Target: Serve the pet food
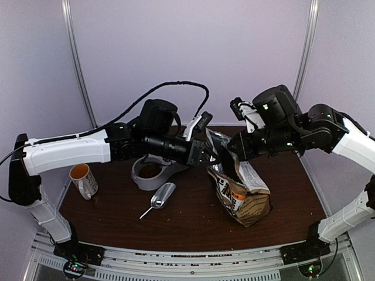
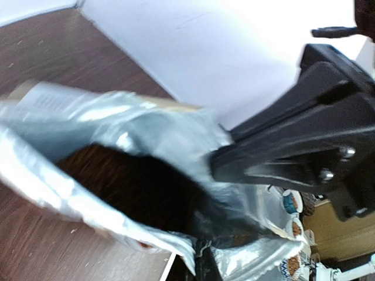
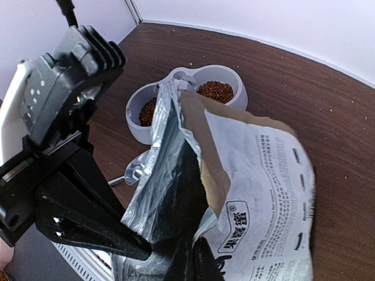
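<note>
The kraft-brown pet food bag [image 1: 241,190] stands right of centre, its foil-lined mouth [image 2: 135,175] pulled open. My left gripper [image 1: 206,157] is shut on the near-left foil edge, with its fingertips [image 2: 212,266] pinching the foil. My right gripper [image 1: 232,153] is shut on the opposite edge of the mouth; its closed fingers [image 3: 196,263] clamp the bag [image 3: 258,175]. The inside of the bag is dark. Reddish-brown kibble [image 3: 215,91] lies in both cups of the grey double bowl [image 1: 140,178], left of the bag.
A metal scoop [image 1: 162,196] lies on the brown table in front of the bowl; its handle end shows in the right wrist view [image 3: 130,174]. An orange-lined mug [image 1: 84,179] stands at the far left. White walls close the back and sides.
</note>
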